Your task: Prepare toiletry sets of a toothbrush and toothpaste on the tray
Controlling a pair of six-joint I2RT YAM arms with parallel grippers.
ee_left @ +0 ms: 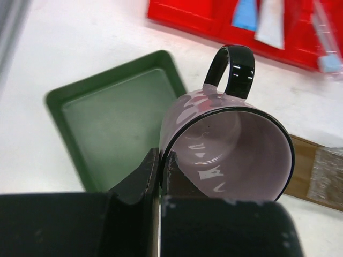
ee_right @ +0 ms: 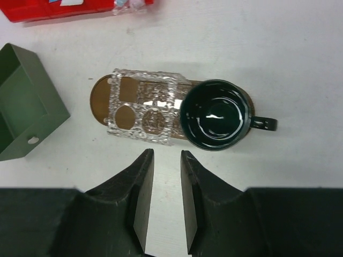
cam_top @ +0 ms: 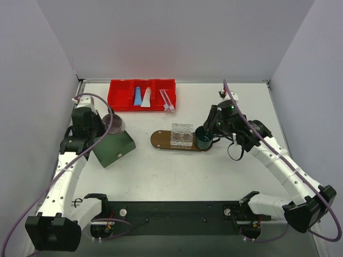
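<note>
The blue toothpaste tube (cam_top: 138, 96) and the white tube (cam_top: 146, 98) lie in the middle compartment of the red bin (cam_top: 120, 93). Two pink-white toothbrushes (cam_top: 167, 100) lie in its right compartment. The brown oval tray (cam_top: 159, 139) holds a clear plastic holder (cam_top: 181, 134) and a dark green mug (cam_top: 203, 138). My left gripper (ee_left: 161, 160) is shut on the rim of a pale pink mug (ee_left: 236, 144) with a black handle, held above the dark green box (ee_left: 107, 118). My right gripper (ee_right: 167, 155) is open and empty, high above the table over the green mug (ee_right: 214, 114).
The dark green box (cam_top: 115, 150) stands open at the left, between the left arm and the tray. The red bin sits at the back centre. Grey walls close in the table on three sides. The arm bases and a black bar run along the near edge.
</note>
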